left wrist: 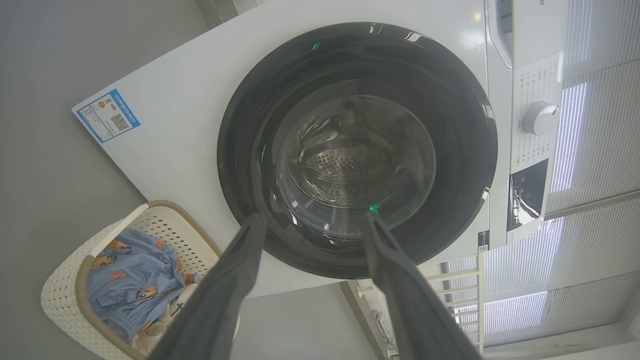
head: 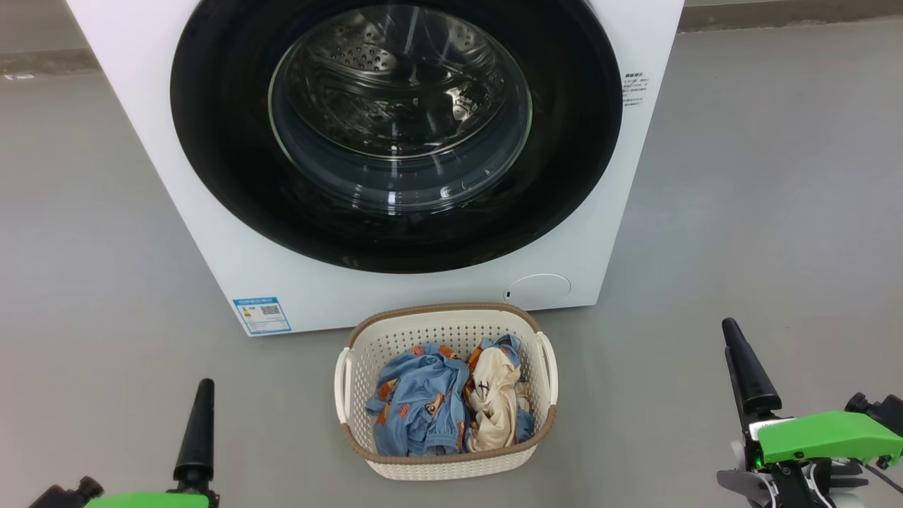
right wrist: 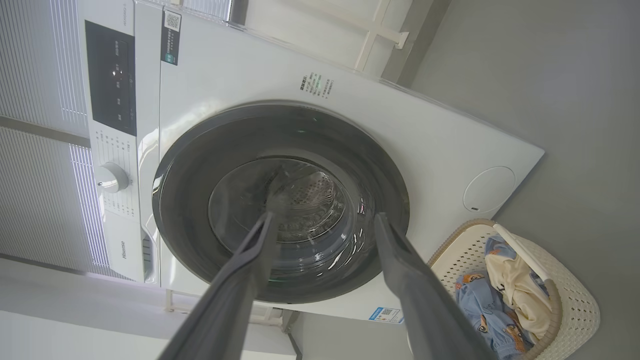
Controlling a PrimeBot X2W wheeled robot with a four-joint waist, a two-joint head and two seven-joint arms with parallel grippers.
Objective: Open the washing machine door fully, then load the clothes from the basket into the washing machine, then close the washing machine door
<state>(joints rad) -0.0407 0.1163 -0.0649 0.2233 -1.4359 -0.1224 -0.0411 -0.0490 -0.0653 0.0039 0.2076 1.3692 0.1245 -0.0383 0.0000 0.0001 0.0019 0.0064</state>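
Head view: washer door (head: 211, 141) shut, both grippers empty

The washing machine (head: 388, 296) takes up the upper centre of the frame, its round black door closed flush against the front. At lower centre the basket (head: 451, 312) sits on the grey floor (head: 741, 212) just in front of the machine, with the clothes (head: 423, 402) heaped inside it. In the left wrist view the left gripper (left wrist: 314, 216) has its fingers spread wide around nothing. In the right wrist view the right gripper (right wrist: 324, 216) is likewise spread wide and empty.
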